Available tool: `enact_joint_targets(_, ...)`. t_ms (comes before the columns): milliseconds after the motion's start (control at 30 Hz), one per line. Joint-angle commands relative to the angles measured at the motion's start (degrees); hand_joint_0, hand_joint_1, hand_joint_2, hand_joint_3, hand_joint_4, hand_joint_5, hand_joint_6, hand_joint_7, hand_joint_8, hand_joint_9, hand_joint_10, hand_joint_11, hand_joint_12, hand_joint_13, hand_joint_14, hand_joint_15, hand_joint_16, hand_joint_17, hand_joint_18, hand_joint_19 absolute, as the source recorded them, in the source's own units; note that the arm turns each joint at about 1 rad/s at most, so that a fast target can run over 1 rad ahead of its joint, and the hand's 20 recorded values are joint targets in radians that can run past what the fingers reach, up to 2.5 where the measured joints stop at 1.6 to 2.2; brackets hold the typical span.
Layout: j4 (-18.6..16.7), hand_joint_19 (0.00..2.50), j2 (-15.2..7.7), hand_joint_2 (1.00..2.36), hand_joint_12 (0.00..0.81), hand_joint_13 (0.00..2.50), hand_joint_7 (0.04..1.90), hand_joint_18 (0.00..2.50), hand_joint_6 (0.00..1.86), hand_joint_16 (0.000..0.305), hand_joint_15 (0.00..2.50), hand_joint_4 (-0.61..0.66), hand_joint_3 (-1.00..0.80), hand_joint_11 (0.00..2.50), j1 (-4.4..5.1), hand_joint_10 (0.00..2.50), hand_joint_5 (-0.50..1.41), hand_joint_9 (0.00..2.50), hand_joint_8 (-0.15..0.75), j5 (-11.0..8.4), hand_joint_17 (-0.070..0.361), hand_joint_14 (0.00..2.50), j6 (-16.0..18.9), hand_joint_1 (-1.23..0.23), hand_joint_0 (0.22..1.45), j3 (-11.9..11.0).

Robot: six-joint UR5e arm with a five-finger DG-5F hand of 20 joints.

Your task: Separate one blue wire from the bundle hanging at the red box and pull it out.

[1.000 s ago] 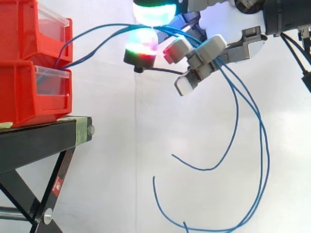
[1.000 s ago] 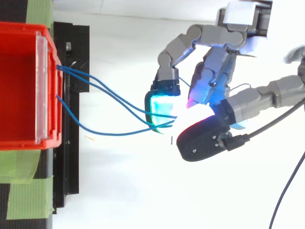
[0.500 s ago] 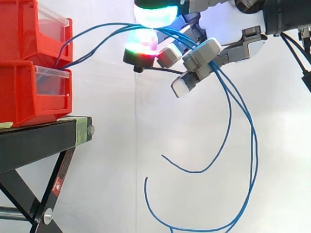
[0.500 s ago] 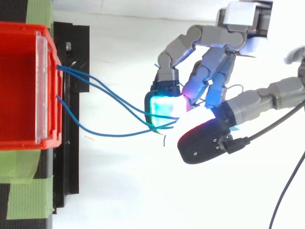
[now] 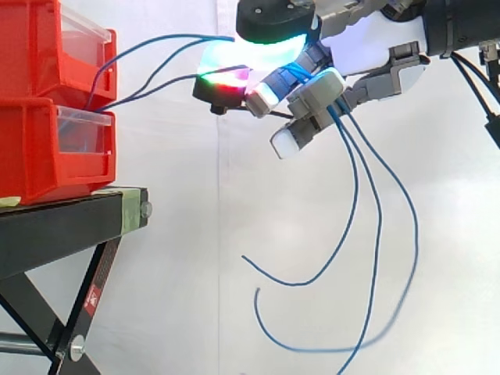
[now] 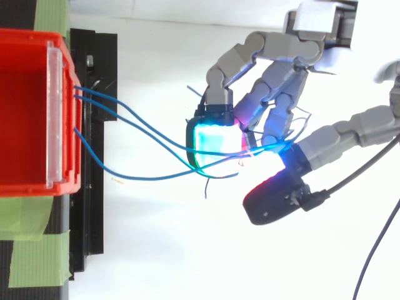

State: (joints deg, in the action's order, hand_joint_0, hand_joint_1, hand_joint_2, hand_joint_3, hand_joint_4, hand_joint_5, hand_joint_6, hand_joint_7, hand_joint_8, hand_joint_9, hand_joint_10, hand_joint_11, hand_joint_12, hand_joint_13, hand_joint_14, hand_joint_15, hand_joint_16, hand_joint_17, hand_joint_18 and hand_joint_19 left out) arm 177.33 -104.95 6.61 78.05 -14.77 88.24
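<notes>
Beside the red bins (image 5: 47,156), robot hand (image 6: 281,87) curled round blue wires (image 6: 128,112), ends dangling.

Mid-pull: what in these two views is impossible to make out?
- Side view: how many of the thin blue wires the robot hand holds; its curled fingers overlap them. Top view: the glowing pad washes the spot out.
- Both views: where the wires are fixed in the stacked red plastic bins; the bin walls hide it.
- Side view: one wire's loose end, cut off by the bottom edge.
</notes>
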Motion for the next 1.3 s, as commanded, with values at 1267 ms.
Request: enact_joint_targets(1267,0.0,0.57,0.0,1.02,0.445,1.54,0.91,0.96,0.91,0.053,1.32,0.18,-0.26,1.13,0.16,0.02,-0.18,1.16,0.407,0.0,0.119,0.02,0.0,-0.7,0.62,0.0)
